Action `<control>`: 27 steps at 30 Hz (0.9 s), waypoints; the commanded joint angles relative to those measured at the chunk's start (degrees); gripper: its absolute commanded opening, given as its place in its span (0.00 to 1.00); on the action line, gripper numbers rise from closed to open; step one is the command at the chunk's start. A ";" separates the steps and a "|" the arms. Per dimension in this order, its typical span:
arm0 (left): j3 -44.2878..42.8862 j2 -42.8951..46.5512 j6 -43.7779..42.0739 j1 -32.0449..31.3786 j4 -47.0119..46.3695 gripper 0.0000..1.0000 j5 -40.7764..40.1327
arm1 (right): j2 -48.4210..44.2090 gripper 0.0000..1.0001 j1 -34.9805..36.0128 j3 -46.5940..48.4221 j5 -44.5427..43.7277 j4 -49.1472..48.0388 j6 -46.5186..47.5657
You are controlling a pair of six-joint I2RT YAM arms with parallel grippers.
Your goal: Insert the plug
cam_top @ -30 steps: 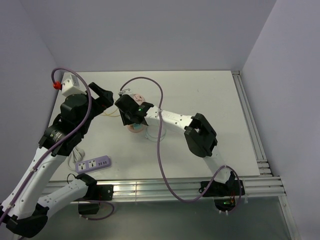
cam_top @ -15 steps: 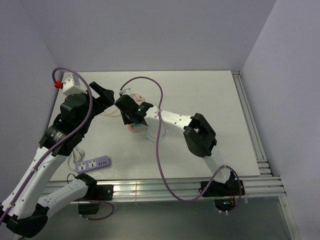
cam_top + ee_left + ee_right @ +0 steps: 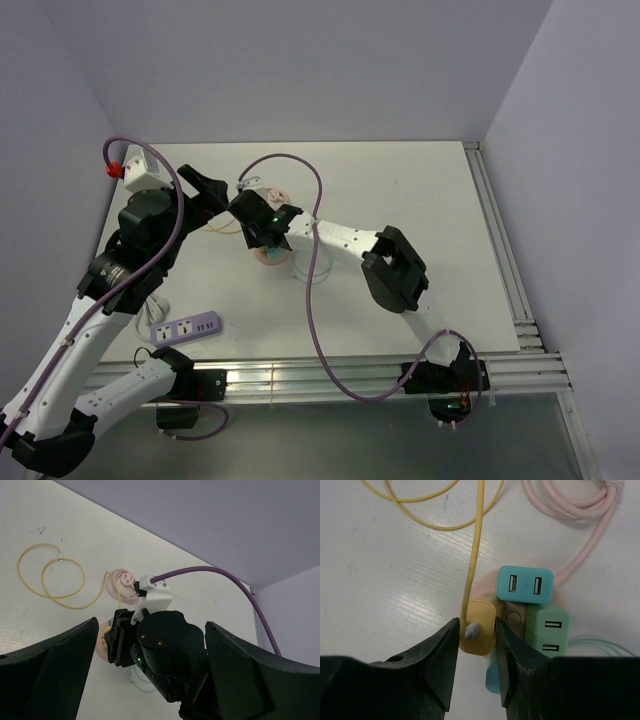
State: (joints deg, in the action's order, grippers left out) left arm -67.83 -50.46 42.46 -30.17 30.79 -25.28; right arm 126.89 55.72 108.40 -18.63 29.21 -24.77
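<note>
white-and-black arms (image 3: 340,238) with purple cables (image 3: 288,156).

No word, number or brand can be read in any of the views. The yellow plug (image 3: 479,625) shows only a plain face. The teal block (image 3: 525,584) and the green block (image 3: 547,627) beside it show only their port openings, with no print that I can make out. The purple power strip (image 3: 186,327) on the counter (image 3: 400,190) is too small in the top view to tell any marking on it.
</note>
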 commanded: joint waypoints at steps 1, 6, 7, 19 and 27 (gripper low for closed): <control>0.07 0.97 -1.67 0.20 -1.87 0.92 0.58 | 0.99 0.41 -0.53 2.25 -0.70 -0.12 -0.01; 0.33 1.24 -1.85 0.20 -2.22 0.92 0.58 | 1.25 0.38 -0.97 1.73 -0.18 -0.47 -0.10; 0.33 1.06 -1.94 0.29 -2.22 0.92 0.75 | 1.25 0.36 -0.97 1.73 -0.09 -0.56 -0.10; 0.51 1.33 -1.94 0.20 -2.66 0.91 1.28 | 0.20 0.47 -1.50 -0.65 2.90 -2.23 0.25; 0.77 1.94 -1.94 0.29 -2.48 0.91 1.37 | 0.99 0.51 -1.50 -0.21 2.46 -1.88 0.17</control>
State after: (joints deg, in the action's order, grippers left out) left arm -67.09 -49.84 41.30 -30.17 30.59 -24.67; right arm 127.17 54.50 108.27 -15.75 27.94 -24.80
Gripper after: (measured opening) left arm 0.917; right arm 0.514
